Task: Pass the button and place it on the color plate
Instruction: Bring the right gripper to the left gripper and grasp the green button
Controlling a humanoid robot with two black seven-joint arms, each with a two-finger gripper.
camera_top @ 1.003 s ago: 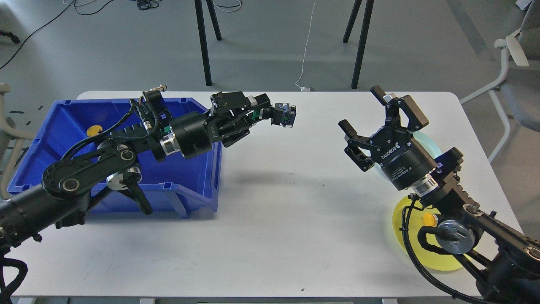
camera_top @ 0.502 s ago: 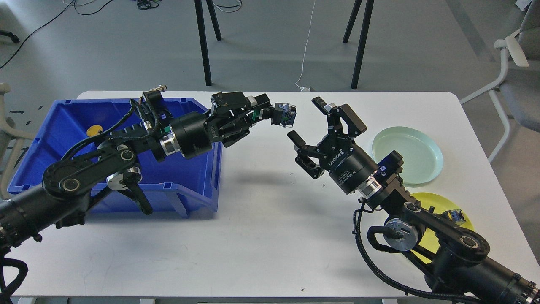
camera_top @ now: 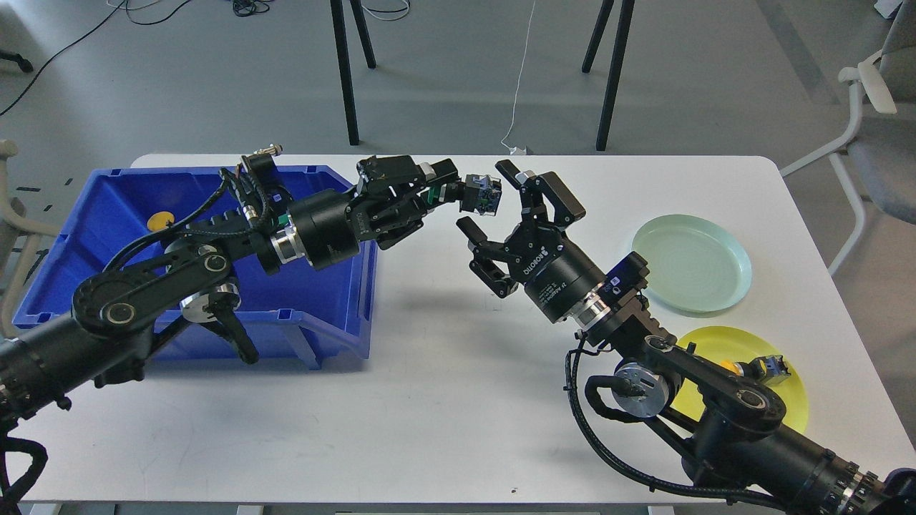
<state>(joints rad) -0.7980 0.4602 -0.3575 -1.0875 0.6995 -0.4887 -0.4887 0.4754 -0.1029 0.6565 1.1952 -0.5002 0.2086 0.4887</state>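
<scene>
Buttons in view: three. Our left claw [camera_top: 472,194] grips one boxy button [camera_top: 484,199] above the white bench [camera_top: 444,372]; the second button [camera_top: 764,367] rests on the round yellow plate [camera_top: 787,404]. Our right claw [camera_top: 488,202] stands spread wide beside the held button. Plates: two, shallow discs, one pale green plate [camera_top: 690,263]. One blue plastic bin [camera_top: 114,214].

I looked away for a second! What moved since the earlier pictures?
The right gripper swung left across the table, away from the plates, and now sits open right next to the button. It has not grabbed it yet. With that arm gone, the green plate and yellow plate show. The left gripper kept holding the button in the same spot, and the blue bin stayed put.
</scene>
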